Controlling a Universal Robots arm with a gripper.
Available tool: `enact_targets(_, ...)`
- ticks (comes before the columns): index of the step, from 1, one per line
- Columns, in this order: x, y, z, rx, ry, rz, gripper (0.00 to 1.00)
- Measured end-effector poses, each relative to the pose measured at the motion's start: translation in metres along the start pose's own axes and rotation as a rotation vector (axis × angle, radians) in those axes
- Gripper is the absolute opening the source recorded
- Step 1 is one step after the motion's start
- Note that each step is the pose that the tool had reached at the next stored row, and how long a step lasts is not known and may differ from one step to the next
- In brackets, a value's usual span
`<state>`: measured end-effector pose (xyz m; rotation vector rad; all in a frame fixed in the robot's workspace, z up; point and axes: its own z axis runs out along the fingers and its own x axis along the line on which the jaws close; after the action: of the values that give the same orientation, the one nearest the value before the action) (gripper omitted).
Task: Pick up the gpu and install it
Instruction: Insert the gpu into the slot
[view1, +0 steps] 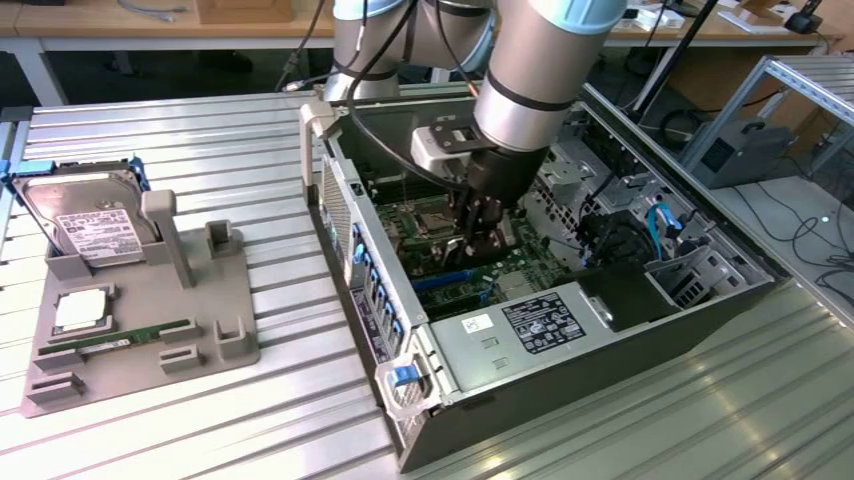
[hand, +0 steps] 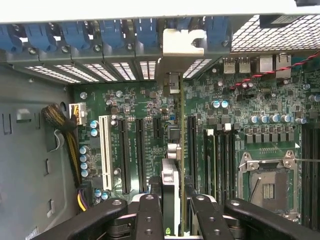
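The claw (hand: 173, 202) gripped the gpu (hand: 171, 170) edge-on above the motherboard (hand: 240, 130); slight misalignment with the slot risked jamming its bracket.

The scene is seen in the exterior view from above and at some distance, looking down at an angle on the ribbed metal worktop (view1: 200, 420). The open computer case (view1: 561, 410) is taken in whole, with a grey parts holder (view1: 200, 330) toward the exterior view's left. The wrist view is taken from close above the motherboard (hand: 240, 135), looking straight down into the case past the claw (hand: 172, 205), toward the case's rear wall with its blue slot clips (hand: 111, 32). The motherboard and the case's inside are shared by both views.
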<state>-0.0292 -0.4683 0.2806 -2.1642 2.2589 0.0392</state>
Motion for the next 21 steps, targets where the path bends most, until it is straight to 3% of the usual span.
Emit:
enact_targets(13,-0.0017,0.0074,0.0055,0.0000,0.0000,0.000,0.27)
enact_targets(21,-0.0015,0.0077,0.0083,0.0000,0.0004,0.000,0.27)
